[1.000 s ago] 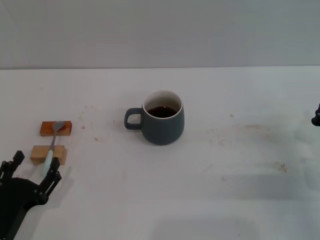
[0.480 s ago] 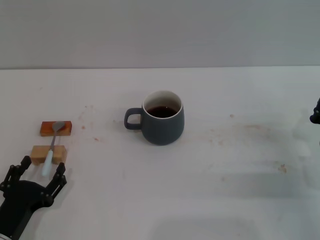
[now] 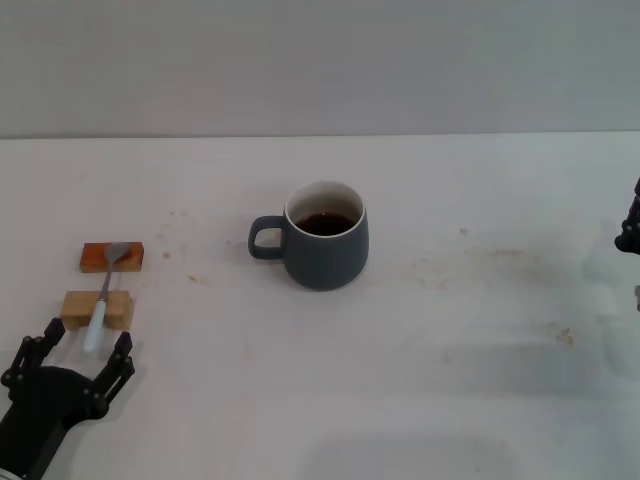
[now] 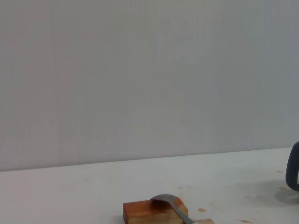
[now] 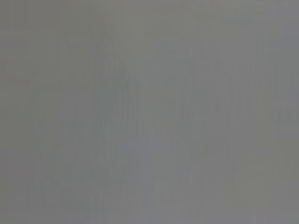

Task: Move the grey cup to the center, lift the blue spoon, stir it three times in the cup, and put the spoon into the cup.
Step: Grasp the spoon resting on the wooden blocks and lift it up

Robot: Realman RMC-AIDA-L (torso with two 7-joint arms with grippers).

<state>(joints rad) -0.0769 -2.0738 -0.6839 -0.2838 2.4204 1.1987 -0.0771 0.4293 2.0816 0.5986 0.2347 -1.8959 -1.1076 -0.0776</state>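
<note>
The grey cup [image 3: 326,250] stands upright at the table's middle, handle pointing left, dark liquid inside. The blue spoon [image 3: 104,296] lies at the left across two wooden blocks, its metal bowl on the far block and its pale handle pointing toward the near edge. My left gripper [image 3: 88,337] sits low at the near left, open, with its fingertips on either side of the handle's end and apart from it. In the left wrist view the spoon's bowl [image 4: 166,201] rests on the far block [image 4: 152,213]. Only a sliver of my right gripper [image 3: 630,232] shows at the far right edge.
The reddish far block [image 3: 111,258] and the pale near block [image 3: 97,308] hold the spoon off the table. Brown stains mark the white tabletop [image 3: 480,330] right of the cup. A plain grey wall runs behind the table. The cup's edge [image 4: 294,169] shows in the left wrist view.
My left gripper has moved down toward the table, its fingertips still on either side of the end of the spoon's handle. The right gripper has shifted slightly at the right edge. Cup and spoon have not moved.
</note>
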